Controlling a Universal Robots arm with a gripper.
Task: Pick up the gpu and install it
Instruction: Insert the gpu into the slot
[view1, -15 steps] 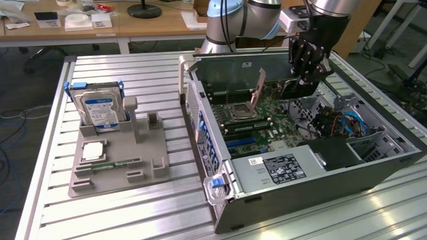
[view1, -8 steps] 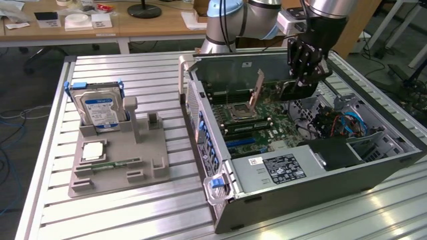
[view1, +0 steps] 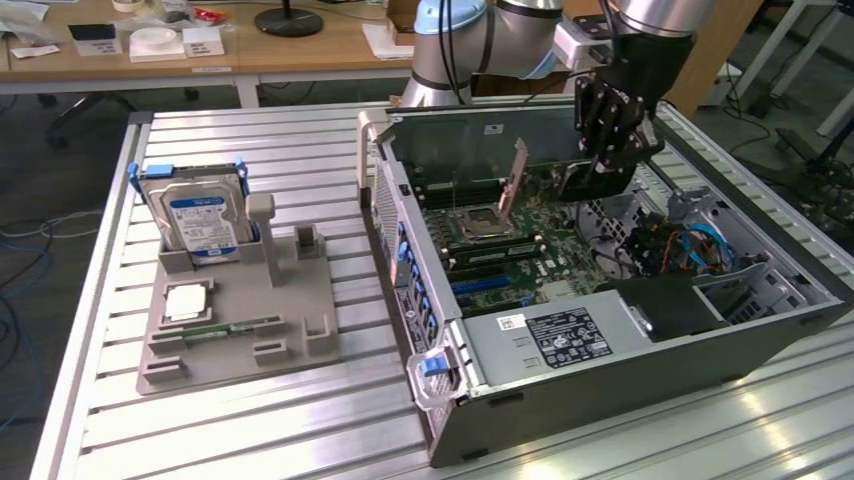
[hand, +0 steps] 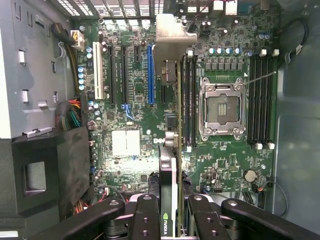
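**Slatted aluminium table** (view1: 267, 420): carries everything and spreads out below the fingers.

**Open computer case** (view1: 747, 330): lies on its side directly beneath the fingers.

**Green motherboard** (hand: 225, 165): forms the case floor under the fingertips.

**Grey parts holder** (view1: 240, 320): sits well apart from the fingers, toward the exterior view's left.

**Power supply** (view1: 561, 335): sits in the case to one side of the fingers. It has a white label with print too small to read.

**Hard drive** (view1: 200, 215): stands upright in the holder, far from the fingers. The writing on its blue label is illegible.

**Gripper** (view1: 603, 165): hangs inside the case opening. Its black fingers (hand: 145, 215) are about a third spread and clamped on the two faces of the gpu.

**gpu** (hand: 168, 175): is held upright and edge-up between the fingers, over the motherboard. Its silver bracket end reaches beyond the fingertips toward the case's rear wall. Whether its lower edge touches a slot cannot be told. A green-and-white NVIDIA mark sits on its upper edge, right between the fingers.

**CPU socket** (hand: 222, 107): silver-framed, beyond the fingertips and to one side of the card.

**Blue expansion slot** (hand: 151, 75): beyond the fingertips, just beside the card on its other side.
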